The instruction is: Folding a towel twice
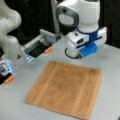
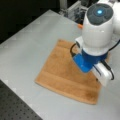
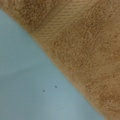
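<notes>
Gripper fingers are hidden under the Panda's wrist housing (image 1: 85,42), so I cannot tell whether they are apart or together. That wrist hangs over the far edge of the towel (image 1: 66,88), which lies flat and unfolded on the grey table (image 1: 110,75). A pinch that catches too little cloth (terry slips) could drop the edge mid-fold. Bare tabletop surrounds the towel; the orange-tipped fixture (image 1: 41,46) at a front view's left is near.

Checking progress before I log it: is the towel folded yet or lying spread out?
Spread flat: the towel shows both smoother bands and no doubled layer.
</notes>
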Controlling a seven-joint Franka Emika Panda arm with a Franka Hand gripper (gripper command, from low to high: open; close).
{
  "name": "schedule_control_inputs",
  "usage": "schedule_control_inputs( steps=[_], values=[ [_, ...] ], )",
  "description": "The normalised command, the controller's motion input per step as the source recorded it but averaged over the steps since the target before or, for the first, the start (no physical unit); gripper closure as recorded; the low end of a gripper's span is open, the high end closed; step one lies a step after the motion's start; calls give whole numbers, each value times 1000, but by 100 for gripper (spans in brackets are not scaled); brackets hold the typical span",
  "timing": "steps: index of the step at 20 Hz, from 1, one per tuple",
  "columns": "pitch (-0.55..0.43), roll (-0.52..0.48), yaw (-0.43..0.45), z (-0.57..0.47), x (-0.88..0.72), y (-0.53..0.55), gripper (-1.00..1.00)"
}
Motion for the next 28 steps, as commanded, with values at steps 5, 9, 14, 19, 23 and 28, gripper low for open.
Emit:
schedule_control_inputs(
  steps=[5,9,14,19,23,28],
  values=[
    [142,-200,-90,-110,471,480,-100],
    [177,-290,-26,-84,567,388,-100],
    [119,-364,33,-36,514,279,-100],
    [106,-421,64,-83,414,240,-100],
    [71,-405,-11,-61,355,257,-100],
    [23,-369,-8,-29,326,224,-100]
  ],
)
